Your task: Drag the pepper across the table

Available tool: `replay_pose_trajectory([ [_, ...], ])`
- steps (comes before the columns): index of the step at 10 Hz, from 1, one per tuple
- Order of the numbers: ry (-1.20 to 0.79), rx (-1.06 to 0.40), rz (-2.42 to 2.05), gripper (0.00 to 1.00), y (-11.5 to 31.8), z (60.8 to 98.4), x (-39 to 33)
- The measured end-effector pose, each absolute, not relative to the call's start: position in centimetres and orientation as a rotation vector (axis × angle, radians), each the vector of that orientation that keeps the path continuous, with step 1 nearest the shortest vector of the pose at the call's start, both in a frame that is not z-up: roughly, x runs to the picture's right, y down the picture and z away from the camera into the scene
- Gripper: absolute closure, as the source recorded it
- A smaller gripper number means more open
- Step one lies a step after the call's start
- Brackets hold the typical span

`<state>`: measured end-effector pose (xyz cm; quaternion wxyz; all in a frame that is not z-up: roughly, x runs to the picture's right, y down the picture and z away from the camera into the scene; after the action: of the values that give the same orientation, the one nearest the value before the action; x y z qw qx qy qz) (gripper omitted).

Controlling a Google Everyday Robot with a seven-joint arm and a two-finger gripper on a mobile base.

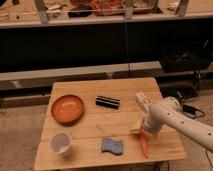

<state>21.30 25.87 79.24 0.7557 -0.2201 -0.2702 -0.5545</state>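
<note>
The pepper (144,144) is a long orange piece lying on the wooden table (90,125) near its front right corner. My white arm comes in from the right, and its gripper (137,130) hangs just above and to the left of the pepper's upper end, close to it or touching it. The gripper hides the pepper's top end.
An orange bowl (67,108) sits at the left and a white cup (60,143) at the front left. A blue sponge (112,146) lies at the front middle, left of the pepper. A black striped bar (107,102) lies at the back middle. The table edge is close on the right.
</note>
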Motion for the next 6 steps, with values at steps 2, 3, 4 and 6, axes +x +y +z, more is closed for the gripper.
replay_pose_trajectory([
  [2,-0.592,-0.488,-1.212,0.20,26.06,79.45,21.57],
  [3,-0.594,-0.489,-1.214,0.20,26.09,79.53,21.51],
  [4,-0.596,-0.490,-1.217,0.20,26.10,79.59,21.38],
  [6,-0.594,-0.489,-1.227,0.20,26.01,79.77,21.23],
])
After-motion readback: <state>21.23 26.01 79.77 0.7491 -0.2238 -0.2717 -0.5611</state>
